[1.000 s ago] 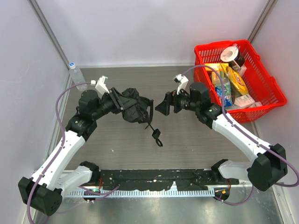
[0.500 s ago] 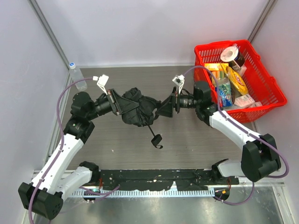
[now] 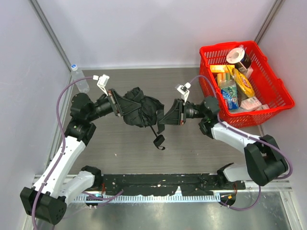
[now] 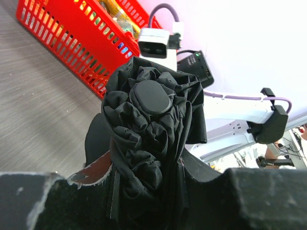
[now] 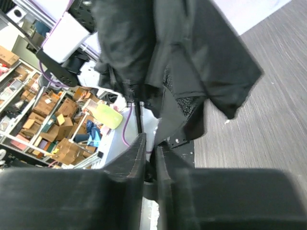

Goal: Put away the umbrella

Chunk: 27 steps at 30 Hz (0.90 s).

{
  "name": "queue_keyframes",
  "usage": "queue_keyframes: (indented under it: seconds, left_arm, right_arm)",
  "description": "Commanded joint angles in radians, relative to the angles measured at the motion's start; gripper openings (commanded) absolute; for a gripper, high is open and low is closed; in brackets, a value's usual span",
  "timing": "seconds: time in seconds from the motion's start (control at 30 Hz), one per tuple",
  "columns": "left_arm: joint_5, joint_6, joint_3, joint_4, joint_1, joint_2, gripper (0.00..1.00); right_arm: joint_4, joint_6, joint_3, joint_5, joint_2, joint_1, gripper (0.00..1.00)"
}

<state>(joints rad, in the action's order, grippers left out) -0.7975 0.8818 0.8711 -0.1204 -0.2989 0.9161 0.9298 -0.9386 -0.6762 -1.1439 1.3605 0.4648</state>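
Observation:
The black umbrella (image 3: 137, 108) is a crumpled bundle held above the table's middle, its wrist strap (image 3: 158, 140) dangling below. My left gripper (image 3: 117, 104) comes in from the left and is shut on the bundle. The left wrist view shows folded fabric and the round cap (image 4: 152, 97) rising between the jaws (image 4: 148, 167). From the right, my right gripper (image 3: 162, 120) meets the umbrella's right edge. In the right wrist view its jaws (image 5: 150, 141) stand almost together, right under a hanging flap of the umbrella (image 5: 192, 62), pinching that edge.
A red basket (image 3: 288, 98) with packaged groceries stands at the back right; it also shows in the left wrist view (image 4: 62, 38). A water bottle (image 3: 79, 79) stands at the back left by the wall. A black rail (image 3: 158, 182) runs along the near edge.
My right gripper moved toward the near side beside the umbrella and went from wide open to shut at its fabric edge. The left gripper lifted the bundle slightly and kept its grip.

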Motion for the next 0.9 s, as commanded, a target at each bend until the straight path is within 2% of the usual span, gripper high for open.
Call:
queue_keyframes:
  seconds: [0.0,0.07,0.13,0.17,0.23,0.3,0.37,0.57,0.67,0.8,0.87]
  left_arm:
    - [-0.009,0.035,0.042,-0.175,0.012,0.018,0.00]
    - [0.007,0.040,0.037,-0.177,0.014,0.027,0.00]
    - [0.021,0.017,0.032,-0.165,0.014,0.024,0.00]
    - [0.055,-0.004,0.029,-0.144,0.014,0.021,0.00]
    - [0.177,-0.056,0.025,-0.081,0.014,0.007,0.00]
    - [0.315,-0.083,0.013,-0.044,0.012,-0.006,0.00]
    - [0.447,-0.075,0.003,-0.044,0.000,-0.008,0.00]
    - [0.763,0.090,-0.078,-0.166,-0.069,0.020,0.00]
    - [0.840,0.247,-0.136,-0.307,-0.091,0.039,0.00]
    - [0.915,0.342,-0.155,-0.401,-0.149,0.069,0.00]
    - [0.913,0.403,-0.173,-0.490,-0.151,0.089,0.00]
  right_arm:
    - [0.089,-0.089,-0.032,0.038,-0.096,0.014,0.01]
    - [-0.038,-0.063,-0.087,0.058,-0.118,0.018,0.01]
    - [-0.257,0.028,-0.170,0.110,-0.150,0.020,0.01]
    - [-0.457,0.070,-0.199,0.139,-0.181,0.020,0.01]
    - [-0.656,0.155,-0.298,0.249,-0.201,0.028,0.01]
    - [-0.704,0.112,-0.400,0.298,-0.192,0.037,0.01]
    - [-0.663,-0.018,-0.445,0.337,-0.166,0.057,0.01]
    - [-0.518,-0.204,-0.554,0.562,-0.031,0.289,0.01]
    - [-0.424,-0.244,-0.551,0.636,0.032,0.350,0.01]
    - [-0.392,-0.256,-0.554,0.736,0.072,0.391,0.01]
    - [-0.467,-0.203,-0.572,0.750,0.089,0.413,0.01]
